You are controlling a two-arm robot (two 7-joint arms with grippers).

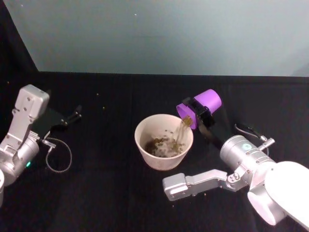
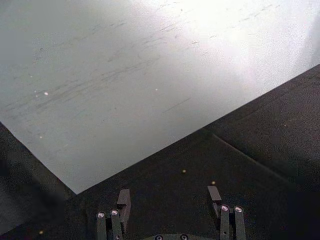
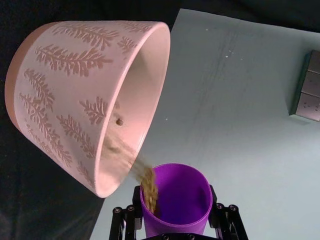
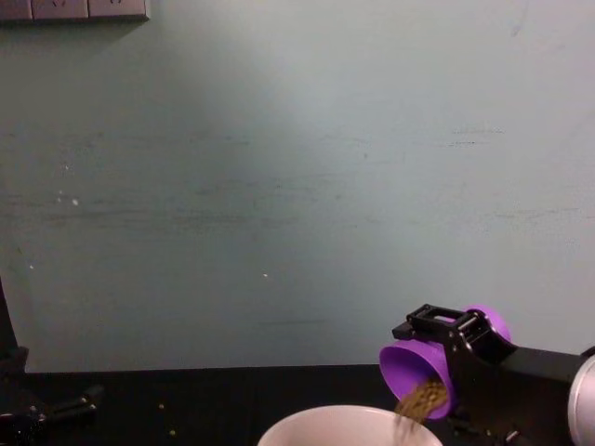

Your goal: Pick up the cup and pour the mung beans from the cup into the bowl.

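My right gripper (image 1: 198,112) is shut on the purple cup (image 1: 206,102), which is tipped sideways with its mouth over the right rim of the pale pink bowl (image 1: 161,162). Mung beans (image 1: 183,126) stream from the cup into the bowl, where a pile lies on the bottom. The right wrist view shows the cup (image 3: 177,200) between the fingers (image 3: 125,222), beans (image 3: 148,184) spilling over its lip towards the leaf-patterned bowl (image 3: 75,90). In the chest view the cup (image 4: 409,364) pours beans (image 4: 420,401) above the bowl rim (image 4: 344,420). My left gripper (image 1: 75,115) rests open at the far left.
A black cloth (image 1: 106,193) covers the table, with a few stray beans (image 1: 103,108) behind the bowl. A cable loop (image 1: 58,157) hangs by the left arm. My right arm's link (image 1: 193,183) lies just in front of the bowl. A teal wall (image 4: 297,186) stands behind.
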